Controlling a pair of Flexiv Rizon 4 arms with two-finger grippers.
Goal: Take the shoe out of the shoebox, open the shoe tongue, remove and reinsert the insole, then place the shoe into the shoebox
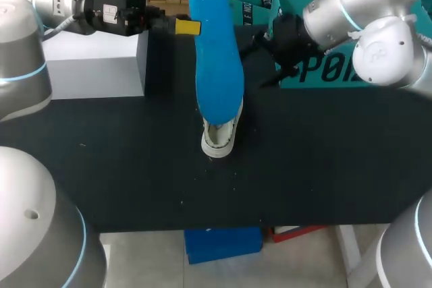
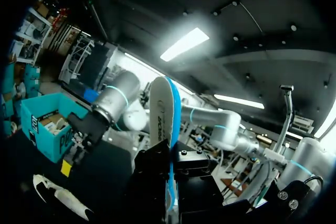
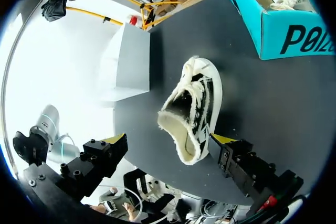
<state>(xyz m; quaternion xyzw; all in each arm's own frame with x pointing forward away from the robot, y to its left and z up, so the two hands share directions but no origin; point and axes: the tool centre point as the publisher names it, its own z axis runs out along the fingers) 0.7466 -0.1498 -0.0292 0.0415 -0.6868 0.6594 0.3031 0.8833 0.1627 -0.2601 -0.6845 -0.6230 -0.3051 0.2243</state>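
1. Blue insole: raised above the black table, long axis running far to near. The left gripper is clenched on it.
2. White sneaker: on the table, heel nearward, toe hidden under the insole.
3. Right wrist view: shows the whole sneaker, toe pointing between the white box and the teal shoebox. The right gripper is spread wide above it.
4. Left wrist view: the insole is seen edge-on, gripped between the fingers.

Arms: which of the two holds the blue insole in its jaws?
The left arm: its jaws are shut on the blue insole. The right arm hangs over the shoe, jaws open and empty.
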